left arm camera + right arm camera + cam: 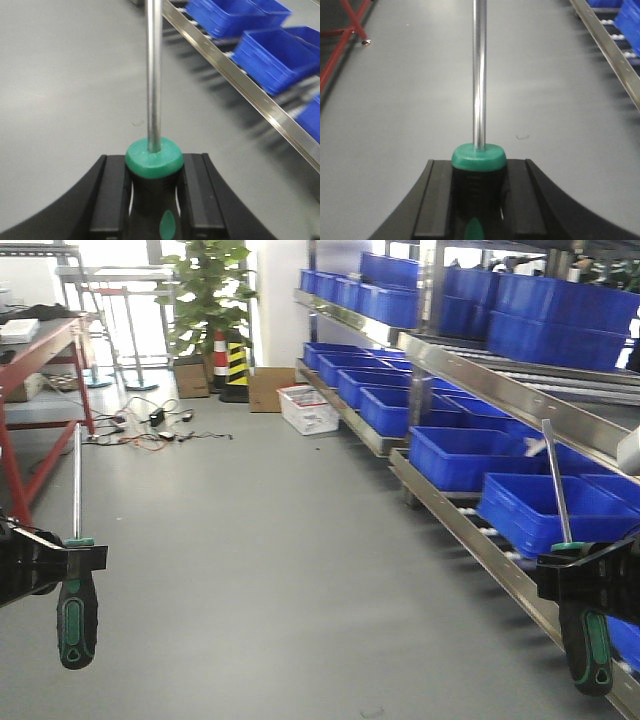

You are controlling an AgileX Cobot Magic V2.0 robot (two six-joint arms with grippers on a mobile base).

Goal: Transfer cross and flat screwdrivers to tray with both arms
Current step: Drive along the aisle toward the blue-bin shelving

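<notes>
Standing tall, the left screwdriver (77,480) runs its long axis straight from 6 o'clock up to 12 o'clock in the front view: handle hanging low, steel shaft climbing. The left pincer (60,565) is clamped on it just under the green collar, and the left wrist view confirms that, with both black fingers (115,195) pressed against the handle. Over at the other side, the right screwdriver (588,645) mirrors it, its shaft leaning a touch toward 11 o'clock. The right pincer (585,580) is closed across the top of its handle, the collar sitting proud between the pads in the right wrist view (478,156). Which tip is cross and which is flat I can't tell from here.

Now the catch: the tray is in none of the views. Grey floor (280,560) fills the middle, blue bins (460,455) line a steel rack (500,385) from 1 to 4 o'clock, and a red-framed table (45,340) sits out at 10 o'clock. So neither arm can be called the nearer one. My read is that each upright tool will need tipping flat before it goes down.
</notes>
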